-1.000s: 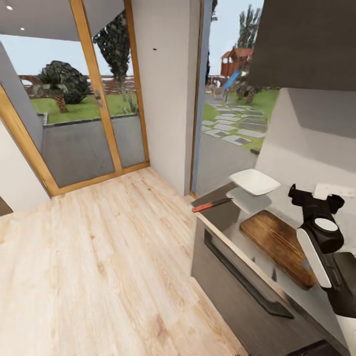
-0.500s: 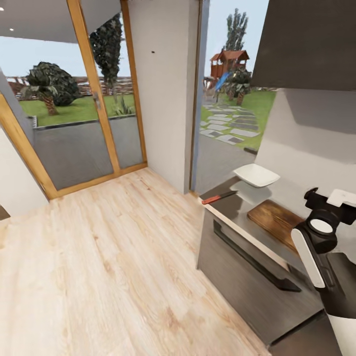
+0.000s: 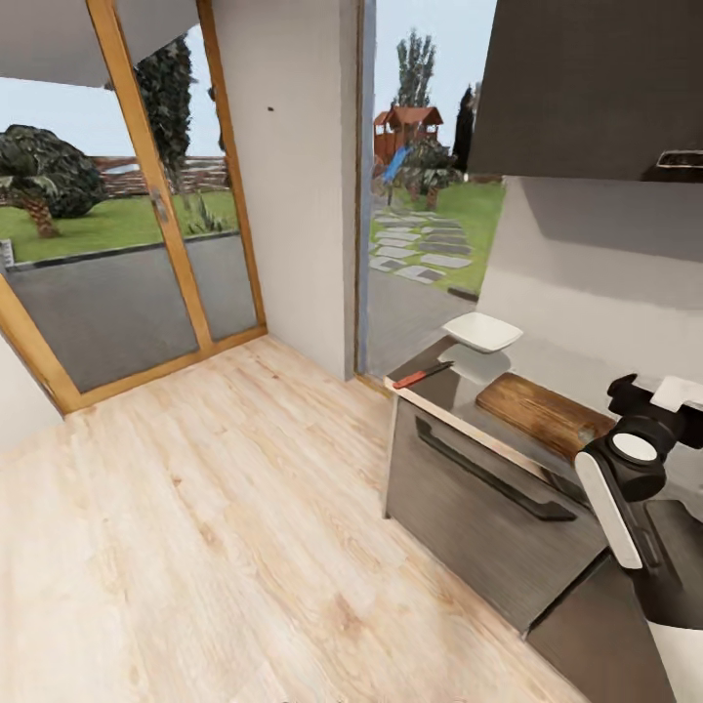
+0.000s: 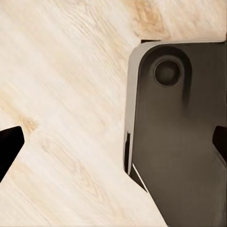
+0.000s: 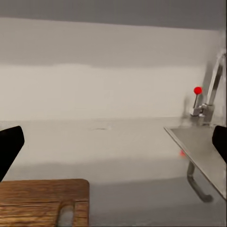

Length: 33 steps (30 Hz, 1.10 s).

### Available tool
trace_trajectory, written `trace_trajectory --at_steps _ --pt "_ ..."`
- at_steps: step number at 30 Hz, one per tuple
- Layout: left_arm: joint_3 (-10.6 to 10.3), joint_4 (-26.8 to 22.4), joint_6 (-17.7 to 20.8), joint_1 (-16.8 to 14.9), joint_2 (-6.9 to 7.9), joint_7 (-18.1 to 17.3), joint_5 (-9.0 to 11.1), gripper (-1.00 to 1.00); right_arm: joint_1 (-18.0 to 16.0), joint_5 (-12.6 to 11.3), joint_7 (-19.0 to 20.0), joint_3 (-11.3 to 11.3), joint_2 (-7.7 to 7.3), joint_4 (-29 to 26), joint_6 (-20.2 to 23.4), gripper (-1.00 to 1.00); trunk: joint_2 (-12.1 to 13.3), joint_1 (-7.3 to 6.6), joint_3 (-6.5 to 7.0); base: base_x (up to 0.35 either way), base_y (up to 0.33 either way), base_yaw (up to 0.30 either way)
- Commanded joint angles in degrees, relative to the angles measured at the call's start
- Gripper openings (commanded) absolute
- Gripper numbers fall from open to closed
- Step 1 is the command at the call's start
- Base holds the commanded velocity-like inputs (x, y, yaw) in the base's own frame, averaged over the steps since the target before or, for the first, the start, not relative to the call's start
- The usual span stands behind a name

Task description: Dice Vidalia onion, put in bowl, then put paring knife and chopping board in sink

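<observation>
The white bowl (image 3: 481,332) sits at the far end of the grey countertop (image 3: 459,392). The red-handled paring knife (image 3: 422,375) lies near the counter's end corner. The wooden chopping board (image 3: 543,414) lies beyond it, and its slotted end (image 5: 42,203) shows in the right wrist view. My right gripper (image 3: 644,398) hovers over the counter past the board, open (image 5: 113,146) and empty. The sink (image 5: 198,142) rim and its tap (image 5: 208,94) with the red-tipped lever stand ahead of it; the basin's inside is hidden. My left gripper (image 4: 113,146) hangs open over the floor.
A dark drawer front with a long handle (image 3: 493,469) faces the light wood floor (image 3: 215,508). Glass doors (image 3: 117,283) and a white wall column (image 3: 293,195) stand beyond. A dark upper cabinet (image 3: 596,88) hangs over the counter. The robot's dark base (image 4: 179,142) is below the left gripper.
The whole head view has shifted and pulled back, so the camera moved; the counter looks smaller and farther. Bowl, knife and board keep their places on the counter.
</observation>
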Motion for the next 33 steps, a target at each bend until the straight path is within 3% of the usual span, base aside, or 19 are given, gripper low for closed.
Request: trace_trajectory --at_steps 1,9,33 --pt "0.16 -1.02 -0.03 0.06 0.01 -0.04 0.15 1.00 -0.08 -0.26 -0.48 0.17 -0.04 -0.05 0.52 1.00 -0.05 0.00 -0.03 -0.146 0.314 -0.259" --pt "0.16 -3.55 0.10 0.04 -0.48 -0.01 0.16 1.00 -0.08 -0.27 -0.48 0.19 -0.03 -0.02 0.53 1.00 -0.05 0.00 0.23 -0.128 0.317 -0.260" --pt "0.16 -3.70 0.11 0.04 -0.50 -0.01 0.15 1.00 -0.08 -0.18 -0.39 0.19 -0.06 0.07 0.62 1.00 -0.05 0.00 0.97 -0.026 0.331 -0.263"
